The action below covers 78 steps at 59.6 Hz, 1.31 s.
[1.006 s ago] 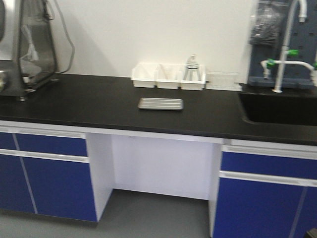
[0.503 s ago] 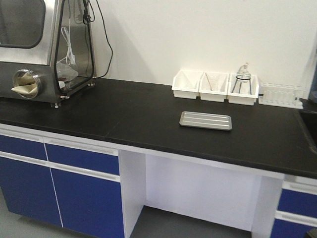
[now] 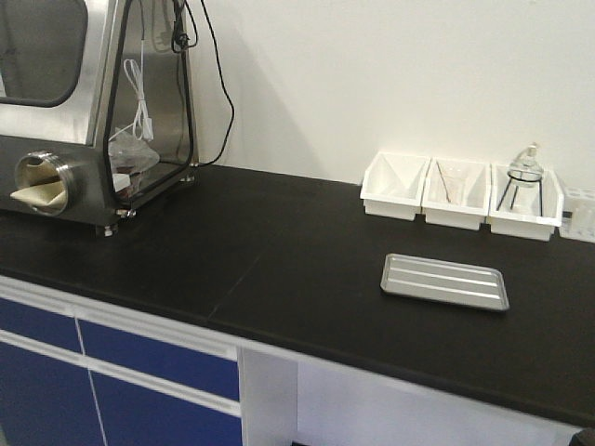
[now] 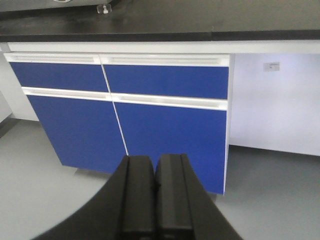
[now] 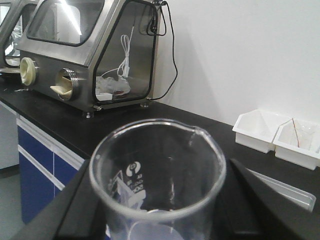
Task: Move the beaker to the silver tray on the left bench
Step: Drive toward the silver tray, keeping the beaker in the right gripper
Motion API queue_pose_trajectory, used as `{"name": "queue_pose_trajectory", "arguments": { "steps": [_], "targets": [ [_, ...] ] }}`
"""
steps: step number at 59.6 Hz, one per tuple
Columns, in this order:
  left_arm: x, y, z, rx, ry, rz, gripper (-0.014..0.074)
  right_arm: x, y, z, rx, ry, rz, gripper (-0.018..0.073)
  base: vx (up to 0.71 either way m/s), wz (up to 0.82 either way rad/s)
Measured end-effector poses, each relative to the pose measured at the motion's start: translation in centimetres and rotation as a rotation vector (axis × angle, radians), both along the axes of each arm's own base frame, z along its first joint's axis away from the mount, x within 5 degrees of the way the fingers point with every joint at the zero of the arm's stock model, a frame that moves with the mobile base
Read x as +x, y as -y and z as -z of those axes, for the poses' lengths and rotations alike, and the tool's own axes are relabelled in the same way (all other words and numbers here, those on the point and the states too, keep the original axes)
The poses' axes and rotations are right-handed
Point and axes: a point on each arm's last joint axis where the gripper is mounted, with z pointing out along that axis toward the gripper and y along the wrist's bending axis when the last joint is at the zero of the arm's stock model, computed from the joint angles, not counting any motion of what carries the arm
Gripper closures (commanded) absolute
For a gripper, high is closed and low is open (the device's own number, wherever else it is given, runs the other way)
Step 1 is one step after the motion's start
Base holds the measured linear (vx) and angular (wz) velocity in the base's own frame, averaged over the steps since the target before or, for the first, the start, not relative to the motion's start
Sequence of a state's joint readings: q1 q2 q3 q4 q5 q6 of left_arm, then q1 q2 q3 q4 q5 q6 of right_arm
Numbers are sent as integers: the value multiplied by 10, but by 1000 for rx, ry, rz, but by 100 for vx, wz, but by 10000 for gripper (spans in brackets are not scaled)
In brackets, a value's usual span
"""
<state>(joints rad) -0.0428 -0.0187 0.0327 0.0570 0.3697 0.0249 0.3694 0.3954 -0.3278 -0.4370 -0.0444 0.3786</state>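
Right wrist view: the right gripper [image 5: 159,202] holds the beaker [image 5: 157,175], with one black finger [image 5: 75,205] against each side of the glass. The beaker stands upright between the jaws, its long axis vertical and its mouth facing up. The pouring lip sits on the far side of the rim, turned away from the wrist and slightly to the right. The printed markings are on the far wall, away from the wrist.

Beyond the jaws lies the left bench [image 3: 232,251], a matte black countertop. The beaker is held short of its front edge, clear of the surface. Ahead and to the right of the jaws, the silver tray [image 3: 444,281] lies flat on the bench, long side parallel to the front edge, well apart from the beaker. Behind the tray, against the white wall [image 3: 372,84], stands a row of white bins [image 3: 462,193]; the rightmost holds a round flask [image 3: 523,177] on a black tripod. Ahead and to the left of the jaws stands a stainless glove box [image 3: 84,111] with round ports and a black cable.

Left wrist view: the left gripper [image 4: 155,162] hangs low with its jaws pressed together and nothing between them. Ahead of them are blue cabinet fronts [image 4: 165,82] and a grey floor [image 4: 40,190].
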Motion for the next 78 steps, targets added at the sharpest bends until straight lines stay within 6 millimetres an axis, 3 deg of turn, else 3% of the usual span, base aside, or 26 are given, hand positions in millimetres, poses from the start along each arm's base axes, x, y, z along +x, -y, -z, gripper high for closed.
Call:
{"name": "queue_pose_trajectory", "arguments": {
  "steps": [43,78],
  "targets": [
    [0,0,0,0,0,0,595,0,0,0,0,0,0,571,40,-34],
    [0,0,0,0,0,0,595,0,0,0,0,0,0,571,17,-24]
  ]
}}
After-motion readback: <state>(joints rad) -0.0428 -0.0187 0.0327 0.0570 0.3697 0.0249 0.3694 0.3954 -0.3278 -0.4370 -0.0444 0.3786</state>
